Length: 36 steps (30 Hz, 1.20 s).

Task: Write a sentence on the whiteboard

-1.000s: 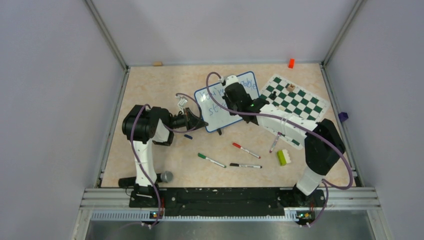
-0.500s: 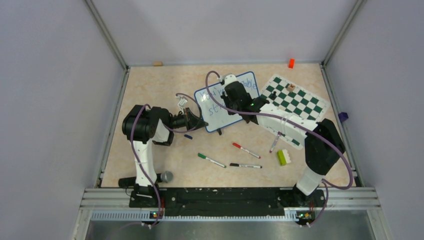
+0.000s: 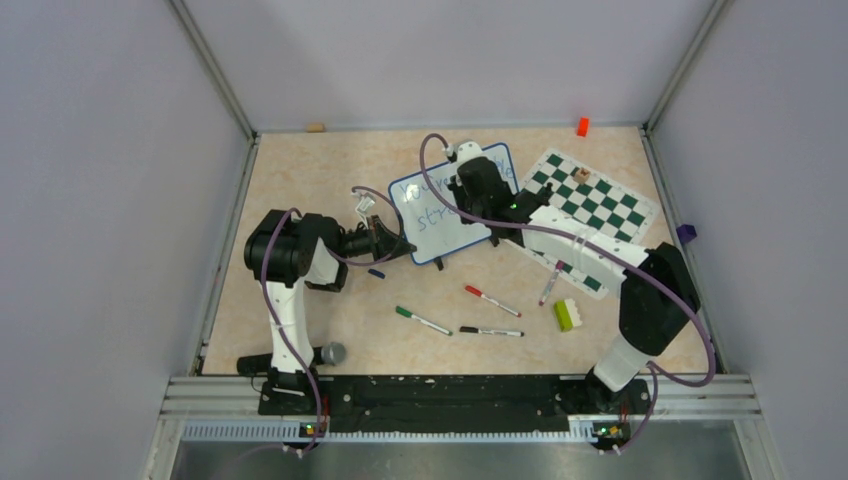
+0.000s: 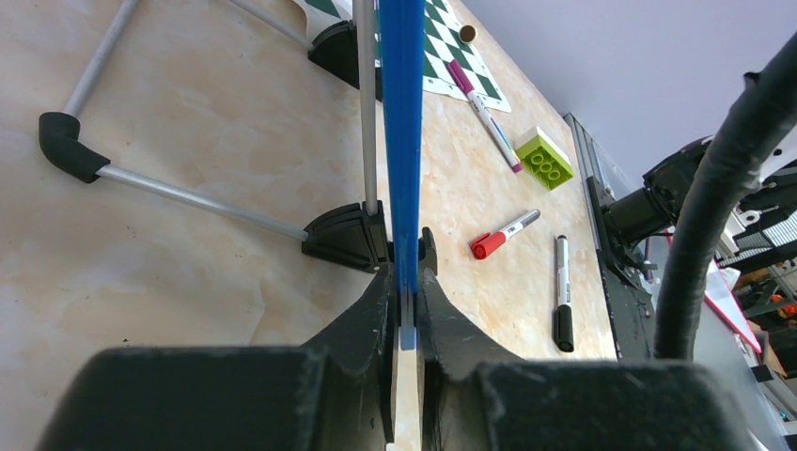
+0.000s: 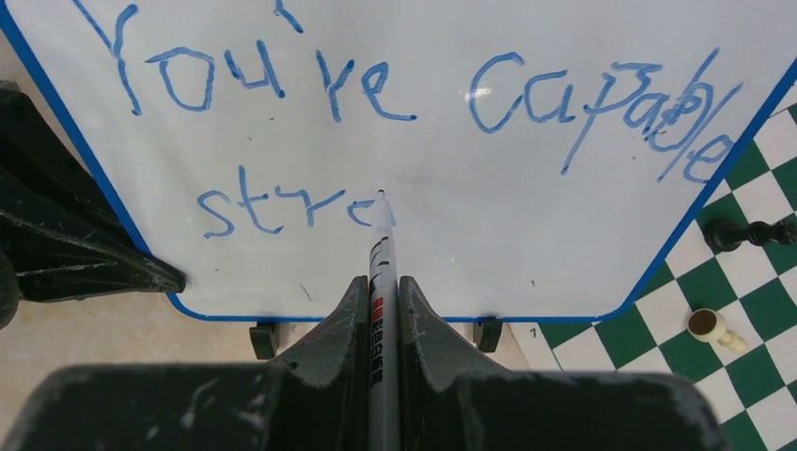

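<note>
The whiteboard [image 3: 437, 222], white with a thin blue frame, stands tilted on the table's far middle. My left gripper [image 3: 396, 247] is shut on its lower left edge; in the left wrist view the blue frame [image 4: 402, 141] runs between the jaws of that gripper [image 4: 404, 279]. My right gripper [image 5: 381, 282] is shut on a grey marker [image 5: 380, 258], whose tip touches the board [image 5: 526, 216]. The sentence [image 5: 376, 85] reads "You're capable" in blue, with "stro" [image 5: 282, 209] beneath, ending at the tip. From above, the right gripper [image 3: 472, 188] covers the board's upper middle.
A green-and-white chess mat [image 3: 600, 200] lies right of the board, with a black piece [image 5: 752, 232] and a cream piece [image 5: 710, 327] on it. Red [image 3: 490, 300], green [image 3: 422, 320], black [image 3: 490, 331] and purple [image 3: 549, 288] markers and a green block [image 3: 568, 314] lie nearer.
My right gripper has risen a little. The left arm and the board have not moved.
</note>
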{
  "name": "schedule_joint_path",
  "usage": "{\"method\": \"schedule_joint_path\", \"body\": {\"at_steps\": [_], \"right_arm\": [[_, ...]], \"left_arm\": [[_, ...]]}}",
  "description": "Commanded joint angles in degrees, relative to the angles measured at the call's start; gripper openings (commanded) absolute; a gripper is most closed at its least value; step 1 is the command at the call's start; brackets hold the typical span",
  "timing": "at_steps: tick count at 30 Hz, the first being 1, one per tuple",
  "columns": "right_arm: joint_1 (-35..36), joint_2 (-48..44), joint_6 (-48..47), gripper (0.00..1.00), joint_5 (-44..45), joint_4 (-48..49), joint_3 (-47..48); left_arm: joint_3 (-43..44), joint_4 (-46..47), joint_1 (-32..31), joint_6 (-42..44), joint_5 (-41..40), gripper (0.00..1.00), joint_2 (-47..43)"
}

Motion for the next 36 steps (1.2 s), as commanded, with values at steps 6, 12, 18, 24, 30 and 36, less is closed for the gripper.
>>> {"method": "schedule_joint_path", "body": {"at_steps": [6, 12, 18, 24, 30, 36], "right_arm": [[-2.0, -1.2, -0.1, 0.0, 2.1, 0.6, 1.6], [-2.4, 0.3, -0.1, 0.0, 1.7, 1.6, 1.8], [-2.3, 1.8, -0.2, 0.0, 0.5, 2.6, 1.8], [-2.4, 1.5, 0.1, 0.0, 0.0, 2.5, -0.4], [-2.4, -0.1, 0.5, 0.0, -1.8, 2.5, -3.7], [-2.3, -0.8, 0.7, 0.0, -1.6, 2.7, -4.6]], "left_arm": [[-0.2, 5.4, 0.1, 1.2, 2.5, 0.06, -2.1], [-0.1, 5.4, 0.1, 1.2, 2.6, 0.06, -2.0], [-0.2, 5.4, 0.1, 1.3, 2.6, 0.06, -2.0], [-0.1, 5.4, 0.2, 1.2, 2.6, 0.06, -2.0], [-0.2, 5.4, 0.2, 1.3, 2.5, 0.06, -2.0], [-0.1, 5.4, 0.1, 1.3, 2.5, 0.06, -1.9]]}}
